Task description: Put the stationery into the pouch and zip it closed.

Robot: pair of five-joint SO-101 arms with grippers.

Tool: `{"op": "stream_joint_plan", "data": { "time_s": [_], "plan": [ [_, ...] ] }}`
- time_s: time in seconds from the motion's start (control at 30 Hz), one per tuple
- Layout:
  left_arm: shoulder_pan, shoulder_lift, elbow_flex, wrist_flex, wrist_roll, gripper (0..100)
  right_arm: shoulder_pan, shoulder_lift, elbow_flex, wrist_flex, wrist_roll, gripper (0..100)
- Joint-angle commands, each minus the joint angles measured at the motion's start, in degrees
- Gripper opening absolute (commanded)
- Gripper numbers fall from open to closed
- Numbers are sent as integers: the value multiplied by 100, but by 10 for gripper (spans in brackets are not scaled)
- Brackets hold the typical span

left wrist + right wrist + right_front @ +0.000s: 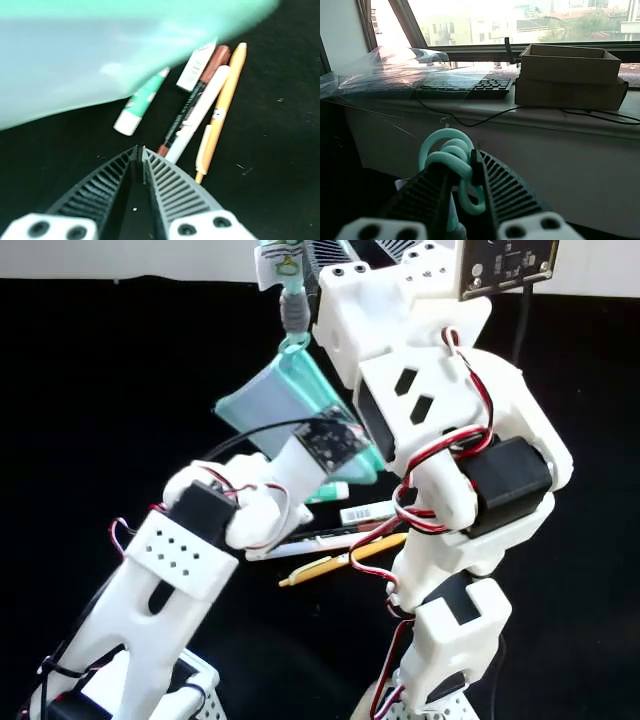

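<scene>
Looks barely started tbh: right gripper (pixel 464 167) pinches the teal cord loop (pixel 444 150), dangling the pouch (pixel 282 400) midair. Left gripper (pixel 139 150) is closed and empty above the pens (pixel 220 107), all lying on the table (pixel 100 390).

The pouch (pixel 280 400) is translucent mint green. One orange pen (pixel 227 100), one white pen (pixel 200 112), one green-and-white marker (pixel 142 102). The table (pixel 100 390) is plain black.
</scene>
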State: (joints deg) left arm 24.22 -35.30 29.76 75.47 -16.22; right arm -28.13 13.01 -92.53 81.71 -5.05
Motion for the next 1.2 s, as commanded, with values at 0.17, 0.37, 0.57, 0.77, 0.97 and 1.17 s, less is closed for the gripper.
{"op": "stream_joint_plan", "data": {
  "time_s": [0.17,0.37,0.57,0.77,0.97,1.17],
  "plan": [
    [75,40,-22,-141,-44,7,-470,-198,-13,-40,114,6],
    [400,48,-22,-141,-44,7,-1367,-198,-13,-145,668,6],
    [400,4,110,-149,-44,7,-1464,-198,-13,-198,703,6],
    [426,4,198,-158,-44,7,-1455,-198,-13,-171,703,6],
    [400,-4,145,-97,-26,7,-1455,-189,-4,-154,712,6],
    [391,-356,198,-9,-26,7,-1499,-189,-4,57,677,6]
  ]
}}
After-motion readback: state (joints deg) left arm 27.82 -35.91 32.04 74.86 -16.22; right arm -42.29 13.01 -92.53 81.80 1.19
